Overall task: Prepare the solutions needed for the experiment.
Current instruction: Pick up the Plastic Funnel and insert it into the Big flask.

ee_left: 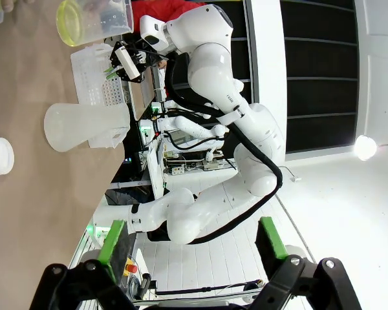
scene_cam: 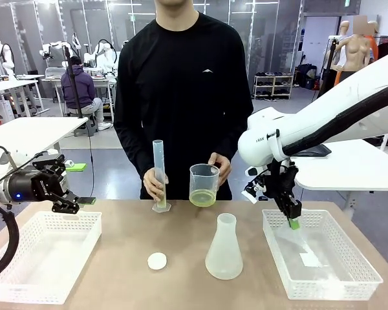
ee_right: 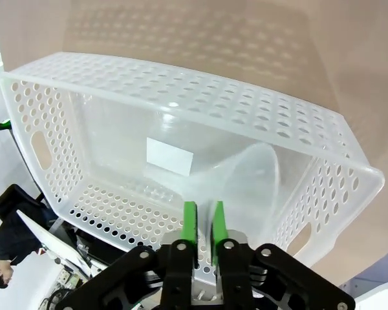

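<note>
Green pads (ee_right: 190,219) of the right gripper (ee_right: 204,216) are drawn almost together with only a thin slit between them, down inside the right basket (ee_right: 181,84). A clear funnel-like piece (ee_right: 252,174) lies right at their tips. Its outline is faint against the perforated wall, and I cannot tell whether its rim is pinched in the slit. A white label (ee_right: 169,155) on the basket floor is too blurred to read. In the front view the right arm slopes down from the picture's right, its wrist bent so the fingers point steeply into the basket's far corner nearest the table's middle. The left gripper (scene_cam: 82,184) has its pads spread wide with nothing between them. It is held level above the far edge of the left basket (scene_cam: 52,216), pointing toward the table's middle, and its arm is cut off by the picture's left edge. The solutions (scene_cam: 202,197), a shallow pale yellow-green layer, sit in a clear beaker (scene_cam: 204,175) that one hand (scene_cam: 221,166) of the person holds just above the table (scene_cam: 129,232) at its far side. The other hand (scene_cam: 154,184) steadies an upright graduated cylinder (scene_cam: 158,155), and a faint tint at its foot is hard to judge. Between the baskets a whitish conical flask (scene_cam: 224,248) stands near a white cap (scene_cam: 157,260).
</note>
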You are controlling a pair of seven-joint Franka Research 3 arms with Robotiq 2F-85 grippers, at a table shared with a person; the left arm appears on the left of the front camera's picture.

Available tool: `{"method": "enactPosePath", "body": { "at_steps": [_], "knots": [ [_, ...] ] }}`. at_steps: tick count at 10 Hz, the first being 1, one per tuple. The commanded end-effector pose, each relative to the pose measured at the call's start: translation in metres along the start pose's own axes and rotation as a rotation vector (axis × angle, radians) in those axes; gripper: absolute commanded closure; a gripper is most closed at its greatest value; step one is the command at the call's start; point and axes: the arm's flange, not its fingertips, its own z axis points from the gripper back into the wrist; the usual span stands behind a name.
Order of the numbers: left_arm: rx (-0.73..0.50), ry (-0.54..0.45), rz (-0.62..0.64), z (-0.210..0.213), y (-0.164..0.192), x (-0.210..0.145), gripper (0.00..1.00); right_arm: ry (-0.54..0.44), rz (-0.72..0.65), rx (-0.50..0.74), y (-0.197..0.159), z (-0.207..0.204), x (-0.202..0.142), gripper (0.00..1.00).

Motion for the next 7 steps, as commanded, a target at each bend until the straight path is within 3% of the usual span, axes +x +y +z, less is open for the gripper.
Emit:
{"method": "enactPosePath", "body": {
  "at_steps": [1,4,7],
  "knots": [
    [-0.003,0.001,-0.009,0.0,0.0,-0.001,0.0,0.018,0.017,0.004,-0.006,0.003,-0.002,1.0],
    [-0.003,0.001,-0.009,0.0,0.0,-0.001,0.0,0.001,-0.107,-0.003,0.008,0.01,-0.004,1.0],
    [-0.003,0.001,-0.009,0.0,0.0,-0.001,0.0,-0.034,-0.259,-0.14,0.063,0.051,-0.009,1.0]
  ]
}}
